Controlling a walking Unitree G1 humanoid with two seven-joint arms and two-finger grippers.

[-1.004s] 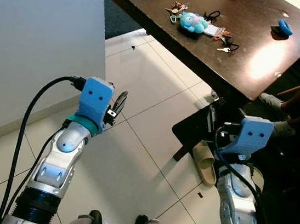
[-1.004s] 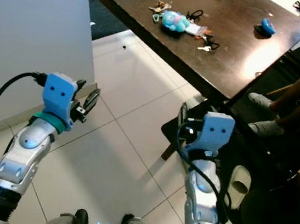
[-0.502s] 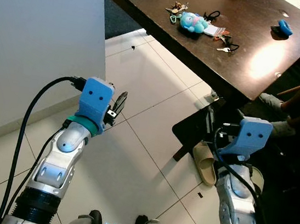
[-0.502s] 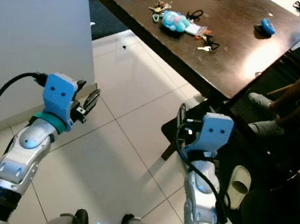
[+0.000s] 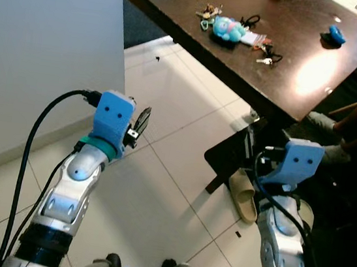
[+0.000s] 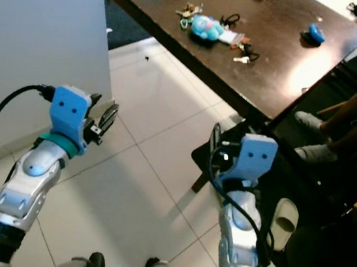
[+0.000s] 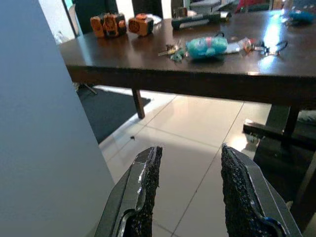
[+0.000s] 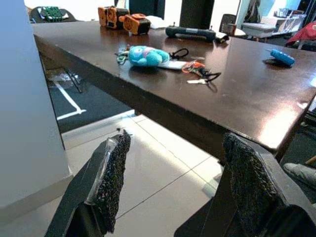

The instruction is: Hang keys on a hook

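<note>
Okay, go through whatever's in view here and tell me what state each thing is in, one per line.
Left gripper: open, empty, held above the tiled floor.
Right gripper: open, empty, pointed at the table.
Keys with blue plush keychain: lying flat on the dark table, not held.
Blue object: resting near the table's far edge.
Slipper: lying on the floor by the table leg.

No readable text, labels, brands or numbers on anything in view.
</note>
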